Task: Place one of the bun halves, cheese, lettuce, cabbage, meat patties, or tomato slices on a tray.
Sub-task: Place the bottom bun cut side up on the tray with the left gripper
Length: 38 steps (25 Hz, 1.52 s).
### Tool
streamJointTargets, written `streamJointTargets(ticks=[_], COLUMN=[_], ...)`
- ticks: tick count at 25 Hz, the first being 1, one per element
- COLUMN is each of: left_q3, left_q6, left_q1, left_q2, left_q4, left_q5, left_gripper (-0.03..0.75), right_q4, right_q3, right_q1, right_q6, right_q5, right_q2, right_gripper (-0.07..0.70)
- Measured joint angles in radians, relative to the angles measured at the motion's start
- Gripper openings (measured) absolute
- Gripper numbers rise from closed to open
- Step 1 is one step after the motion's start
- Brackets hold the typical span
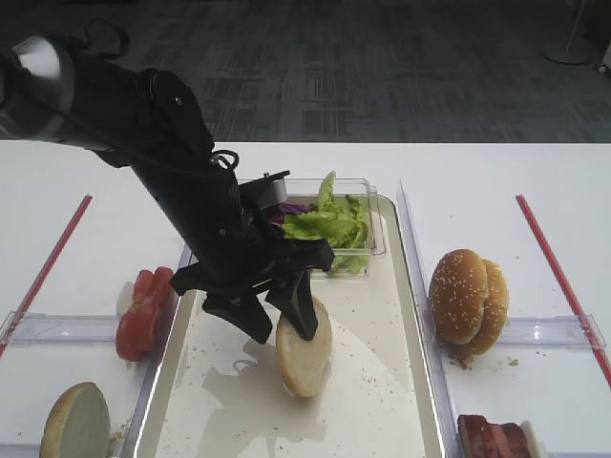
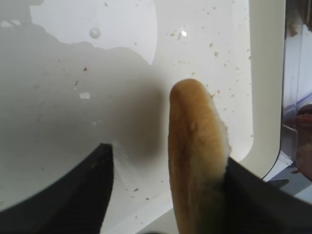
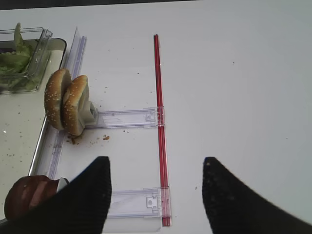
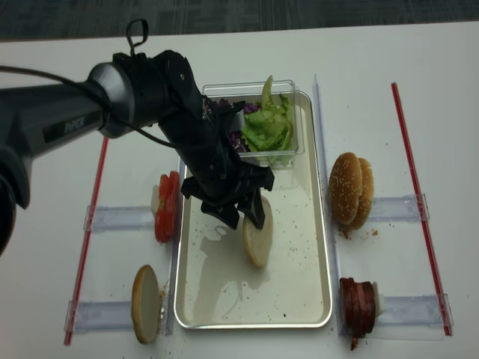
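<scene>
A bun half (image 1: 304,348) stands on its edge on the floor of the tray (image 1: 382,382), tan crust toward the left. My left gripper (image 1: 284,326) is open around it: in the left wrist view the bun half (image 2: 195,146) leans on the right finger (image 2: 253,195), with a clear gap to the left one. Lettuce (image 1: 329,224) and purple cabbage (image 1: 291,208) fill a clear tub at the tray's far end. Tomato slices (image 1: 143,310) and a second bun half (image 1: 74,420) sit left of the tray, meat patties (image 1: 492,439) to its right. Cheese is out of view. My right gripper (image 3: 156,165) is open and holds nothing.
Sesame buns (image 1: 468,296) stand in a clear strip holder (image 1: 554,331) right of the tray. Red strips (image 1: 558,272) run along both outer sides of the table. The left arm (image 1: 172,162) reaches in from the upper left over the tub.
</scene>
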Motion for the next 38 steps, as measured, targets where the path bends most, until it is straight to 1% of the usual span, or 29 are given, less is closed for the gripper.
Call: streamJointTargets(ticks=[27, 31, 38], left_q3=[0.0, 0.0, 0.0], left_q6=[-0.002, -0.011, -0.014], left_q1=[0.0, 0.0, 0.0], left_q2=[0.0, 0.0, 0.0], left_q4=[0.002, 0.026, 0.027], left_q5=[-0.002, -0.002, -0.002], left_gripper=[0.374, 0.374, 0.374], right_q4=[0.0, 0.0, 0.0], right_q3=[0.0, 0.0, 0.0], right_q1=[0.0, 0.0, 0.0], right_q6=[0.0, 0.0, 0.0], right_q5=[0.0, 0.0, 0.0], right_q2=[0.0, 0.0, 0.0], right_gripper=[0.445, 0.445, 0.445])
